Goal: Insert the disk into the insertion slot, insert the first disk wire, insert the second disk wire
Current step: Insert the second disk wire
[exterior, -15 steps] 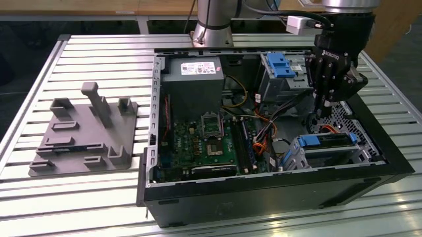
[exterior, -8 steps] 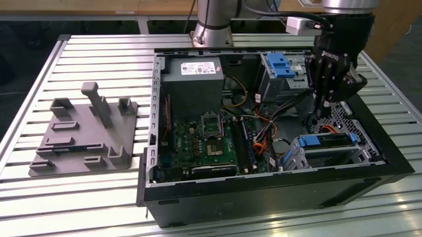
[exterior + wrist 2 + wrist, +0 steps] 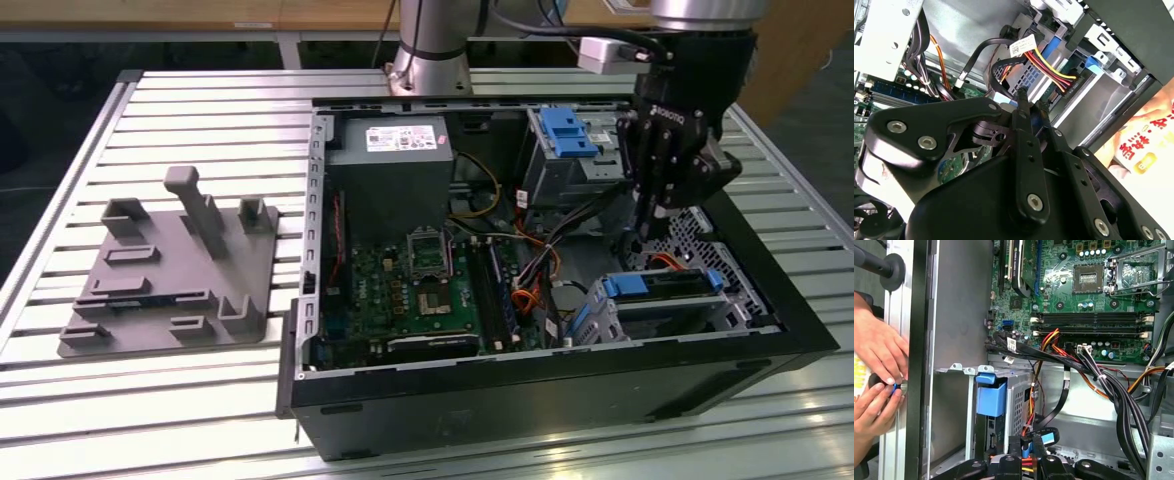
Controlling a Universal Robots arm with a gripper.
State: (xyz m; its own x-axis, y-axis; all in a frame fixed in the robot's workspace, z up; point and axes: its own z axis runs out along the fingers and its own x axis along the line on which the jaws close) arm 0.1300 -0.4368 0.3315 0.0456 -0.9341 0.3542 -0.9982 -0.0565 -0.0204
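Your hand (image 3: pixel 650 225) hangs inside the open computer case (image 3: pixel 534 390), in the right half of the exterior view. Its tips are low between the tall bay with the blue latch (image 3: pixel 571 135) and the disk (image 3: pixel 667 300). The disk already sits in the insertion slot (image 3: pixel 603 322) at the lower right of that frame, with blue carrier showing along its edge. In both wrist views you see the hand (image 3: pixel 1031 100) (image 3: pixel 1026 447) drawn narrow, tips nearly together beside the blue end of a black cable (image 3: pixel 1067 390). You cannot tell whether it pinches that cable. Yellow, red and black wires (image 3: pixel 1051 70) run toward the disk's end. In the first wrist view a person (image 3: pixel 876 347) handles a small object beside the case. A grey fixture plate (image 3: pixel 167 285) lies on the desk (image 3: pixel 200 110) at the exterior view's left.
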